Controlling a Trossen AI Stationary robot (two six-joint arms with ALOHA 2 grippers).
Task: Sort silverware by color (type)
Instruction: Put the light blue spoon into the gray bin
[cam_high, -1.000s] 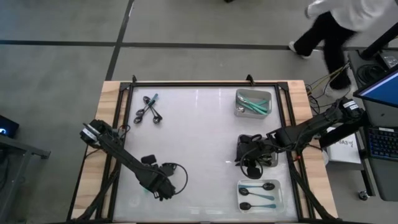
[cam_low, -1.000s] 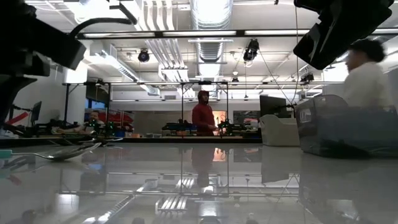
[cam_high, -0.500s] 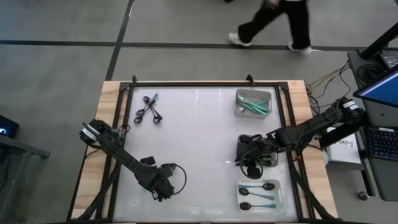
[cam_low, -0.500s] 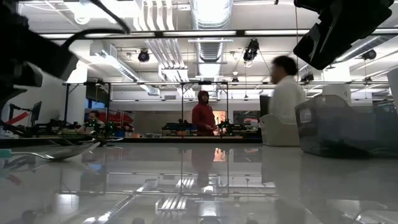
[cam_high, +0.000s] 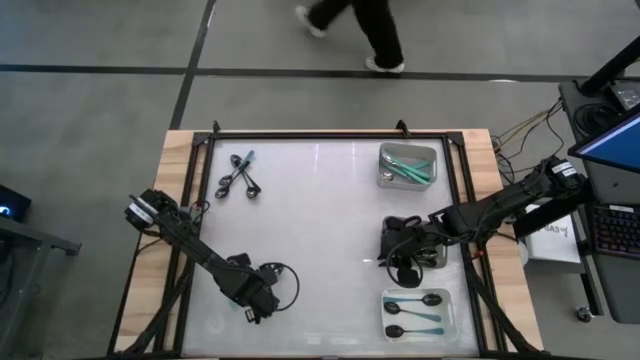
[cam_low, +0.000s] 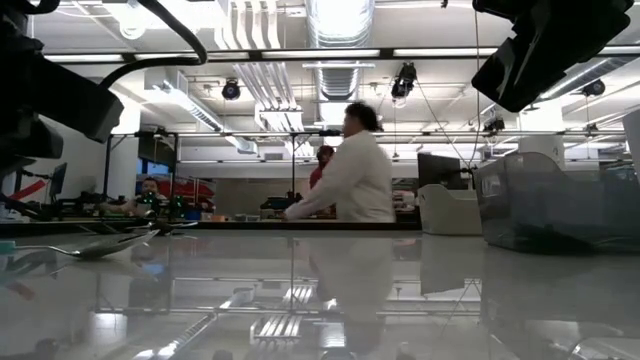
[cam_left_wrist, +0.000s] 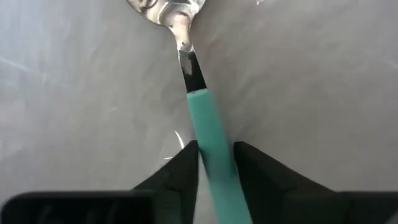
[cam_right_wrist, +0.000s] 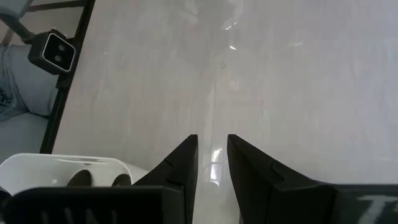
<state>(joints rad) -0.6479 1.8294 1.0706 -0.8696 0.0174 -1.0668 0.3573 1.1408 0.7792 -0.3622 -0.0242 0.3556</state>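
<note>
Spoon (cam_left_wrist: 202, 118): teal handle, seemingly silver bowl.

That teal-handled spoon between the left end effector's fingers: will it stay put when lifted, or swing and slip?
The teal-handled spoon looks rigid, so it probably won't flop. The left end effector straddles the handle far from the silver bowl, so the bowl end may droop. The smooth handle may slip slightly.

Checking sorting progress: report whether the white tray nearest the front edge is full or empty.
Partly filled: the white tray holds three black-bowled spoons with room left.
</note>
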